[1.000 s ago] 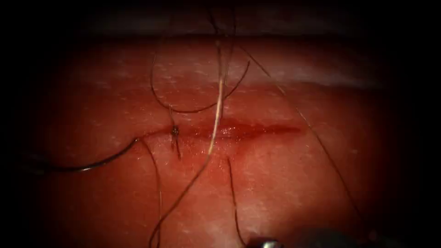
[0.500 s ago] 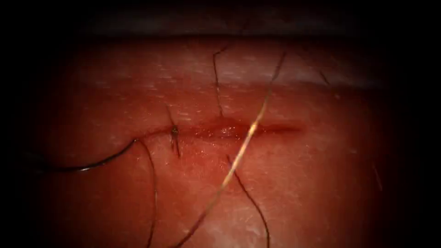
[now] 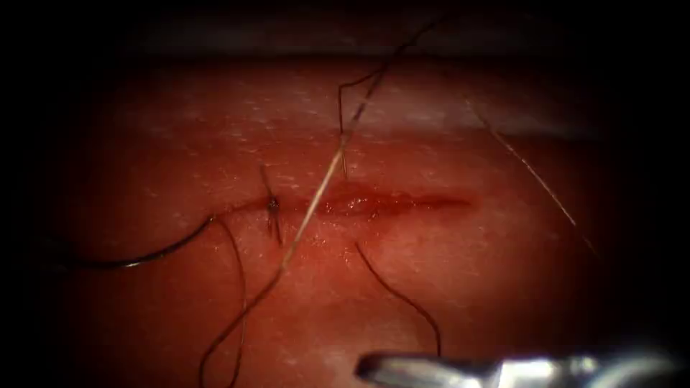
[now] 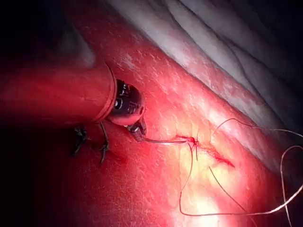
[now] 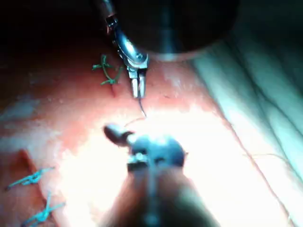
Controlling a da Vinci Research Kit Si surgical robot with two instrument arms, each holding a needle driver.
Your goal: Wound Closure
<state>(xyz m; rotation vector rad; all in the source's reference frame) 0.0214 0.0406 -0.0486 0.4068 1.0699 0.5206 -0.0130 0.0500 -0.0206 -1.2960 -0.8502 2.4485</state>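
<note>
The cut (image 3: 381, 202) runs across the tissue (image 3: 467, 287), wet with red fluid. A tied knot (image 3: 273, 207) with short ends sits near its left end. My left tool (image 4: 138, 134) is shut on the curved needle (image 4: 163, 140) near its tip. The needle (image 3: 154, 255) arcs in from the left, and its far end meets the tissue at the cut's left end. A pale thread (image 3: 316, 192) crosses the cut slantwise. A dark thread (image 3: 402, 294) curls loose below it. My right tool (image 3: 503, 368) lies at the near edge, open and holding nothing I can see.
Older stitches show as green knots (image 5: 106, 73) beside the left tool (image 5: 138, 94) and as dark knots (image 4: 78, 138) under its shaft. Another thread strand (image 3: 532, 169) slants over the tissue on the right. The tissue's far edge (image 3: 359, 56) borders a dark background.
The right tool left the picture, then came back along the near edge. The dark thread that ran down to it now hangs slack. The pale strand swung right, then back left.
</note>
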